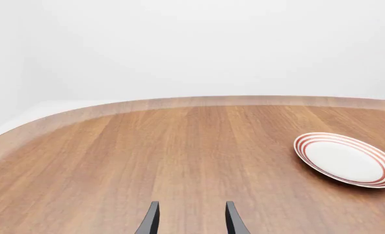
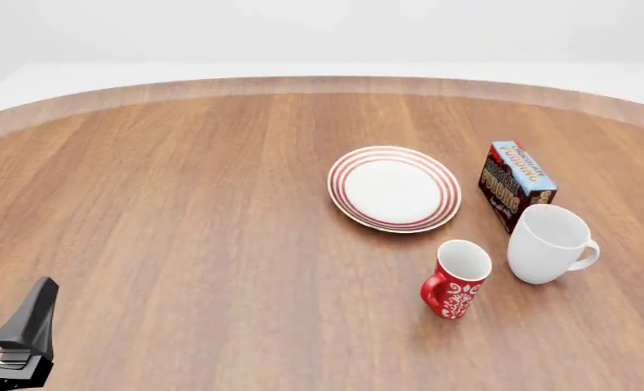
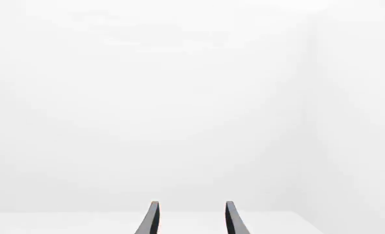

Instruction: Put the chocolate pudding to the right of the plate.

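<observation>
Red-ringed white plate point(image 2: 394, 189), brown-sided blue-topped chocolate pudding point(image 2: 514, 186), red white-patterned mug point(image 2: 455, 279), plain white mug point(image 2: 549, 243), brown wood-grain tabletop point(image 2: 191, 228).

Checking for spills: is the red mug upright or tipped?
Upright: the red mug stands on its base on the table, its open mouth facing up.

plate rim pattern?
Concentric red rings on the white plate, plain white centre. Clearest in the front view.
</observation>
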Motion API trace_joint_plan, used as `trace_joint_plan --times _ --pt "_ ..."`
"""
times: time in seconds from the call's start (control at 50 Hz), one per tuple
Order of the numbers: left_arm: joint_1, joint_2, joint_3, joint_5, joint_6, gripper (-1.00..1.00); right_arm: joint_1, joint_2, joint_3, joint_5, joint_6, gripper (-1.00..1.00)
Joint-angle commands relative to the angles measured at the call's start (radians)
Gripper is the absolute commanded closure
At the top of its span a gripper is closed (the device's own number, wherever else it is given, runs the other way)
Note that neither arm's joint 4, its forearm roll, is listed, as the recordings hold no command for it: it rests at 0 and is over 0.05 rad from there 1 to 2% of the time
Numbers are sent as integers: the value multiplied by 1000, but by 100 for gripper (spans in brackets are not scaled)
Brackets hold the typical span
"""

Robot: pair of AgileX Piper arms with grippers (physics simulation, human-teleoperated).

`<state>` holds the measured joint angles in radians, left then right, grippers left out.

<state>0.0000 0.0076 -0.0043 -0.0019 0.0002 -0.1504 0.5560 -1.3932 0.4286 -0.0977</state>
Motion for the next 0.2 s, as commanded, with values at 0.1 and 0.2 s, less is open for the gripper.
trace_joint_plan --times 0.1,0.2 --pt "0 0 0 0 0 -100 204 -556 1393 -304 38 -100" --pt "0 0 0 0 0 -100 56 -556 1393 -494 91 -100"
